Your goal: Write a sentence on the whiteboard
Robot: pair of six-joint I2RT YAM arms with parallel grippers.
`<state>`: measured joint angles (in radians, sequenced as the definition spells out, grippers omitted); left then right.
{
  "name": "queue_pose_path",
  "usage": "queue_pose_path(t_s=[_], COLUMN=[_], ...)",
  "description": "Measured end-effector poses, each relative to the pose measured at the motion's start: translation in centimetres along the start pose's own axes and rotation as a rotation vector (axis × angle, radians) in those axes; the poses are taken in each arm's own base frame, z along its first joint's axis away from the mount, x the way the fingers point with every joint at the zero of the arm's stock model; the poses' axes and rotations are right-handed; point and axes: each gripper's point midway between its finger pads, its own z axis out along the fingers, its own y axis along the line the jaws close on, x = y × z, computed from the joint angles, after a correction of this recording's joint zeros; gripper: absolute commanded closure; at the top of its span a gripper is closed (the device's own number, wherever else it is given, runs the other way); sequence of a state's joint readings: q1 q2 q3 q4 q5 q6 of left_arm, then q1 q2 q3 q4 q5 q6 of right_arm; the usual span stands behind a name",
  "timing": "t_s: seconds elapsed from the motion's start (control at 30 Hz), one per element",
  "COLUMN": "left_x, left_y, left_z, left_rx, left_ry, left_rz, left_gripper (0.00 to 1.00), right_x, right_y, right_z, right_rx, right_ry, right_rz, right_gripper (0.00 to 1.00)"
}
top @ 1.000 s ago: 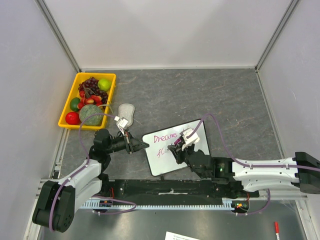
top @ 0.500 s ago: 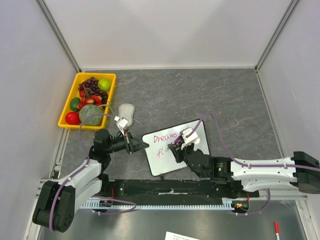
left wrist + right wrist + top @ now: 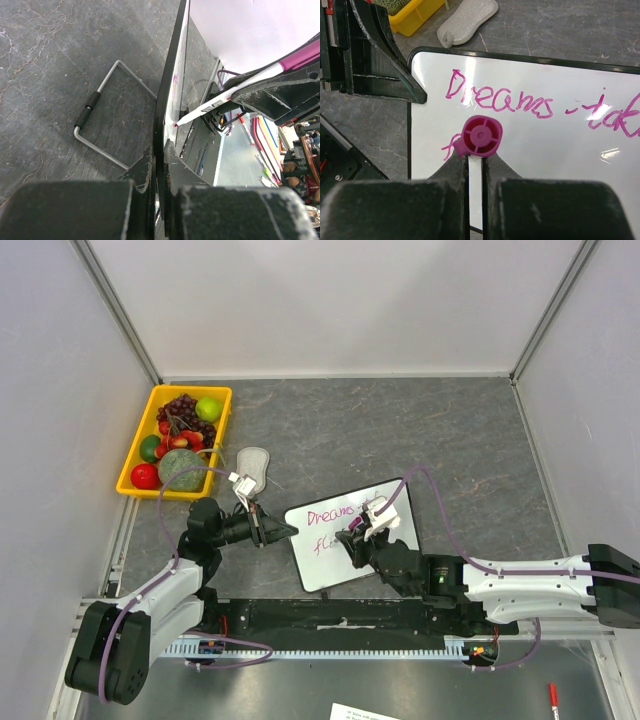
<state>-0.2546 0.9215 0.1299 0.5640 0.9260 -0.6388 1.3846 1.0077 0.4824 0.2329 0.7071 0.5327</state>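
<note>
The whiteboard (image 3: pixel 322 562) stands tilted on the dark mat; it also shows in the right wrist view (image 3: pixel 560 145) and edge-on in the left wrist view (image 3: pixel 167 95). The sentence (image 3: pixel 500 102) reads "Dreams - tak" in pink, with a second line starting "f" (image 3: pixel 448 148). My left gripper (image 3: pixel 287 530) is shut on the whiteboard's left edge (image 3: pixel 159 150). My right gripper (image 3: pixel 476 159) is shut on a pink-capped marker (image 3: pixel 481 135), whose tip (image 3: pixel 176 123) touches the board on the second line. The marker also shows in the top view (image 3: pixel 368 521).
A grey oval eraser pad (image 3: pixel 253 466) lies left of the board, also in the right wrist view (image 3: pixel 467 21). A yellow bin of fruit (image 3: pixel 176 441) sits at far left. The board's wire stand (image 3: pixel 107 117) rests on the mat behind it.
My right gripper with the marker has shifted slightly over the board's second line, left then back right. The left gripper and board have not moved.
</note>
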Motion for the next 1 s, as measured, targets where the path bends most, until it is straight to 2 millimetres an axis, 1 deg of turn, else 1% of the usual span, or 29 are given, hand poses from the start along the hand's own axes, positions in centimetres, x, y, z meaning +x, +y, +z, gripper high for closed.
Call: queue_pose_path(t_s=[0.33,0.57,0.77,1.0], left_x=[0.0,0.0,-0.1,-0.1], left_y=[0.0,0.0,-0.1,-0.1], left_z=[0.0,0.0,0.0,0.0], left_rx=[0.001,0.002,0.003,0.003], left_ry=[-0.001,-0.001,-0.002,-0.002], left_rz=[0.001,0.003,0.005,0.005], left_gripper=[0.98,0.98,0.98,0.98], right_x=[-0.1,-1.7,-2.8,-2.1], right_y=[0.1,0.4,0.2,-0.5], right_z=[-0.2,-0.8,-0.5,0.3], right_rx=[-0.013,-0.036,-0.021,0.013], right_ry=[0.003,-0.031,-0.053,-0.039], right_rz=[0.007,0.031,0.039,0.022], right_gripper=[1.0,1.0,1.0,1.0])
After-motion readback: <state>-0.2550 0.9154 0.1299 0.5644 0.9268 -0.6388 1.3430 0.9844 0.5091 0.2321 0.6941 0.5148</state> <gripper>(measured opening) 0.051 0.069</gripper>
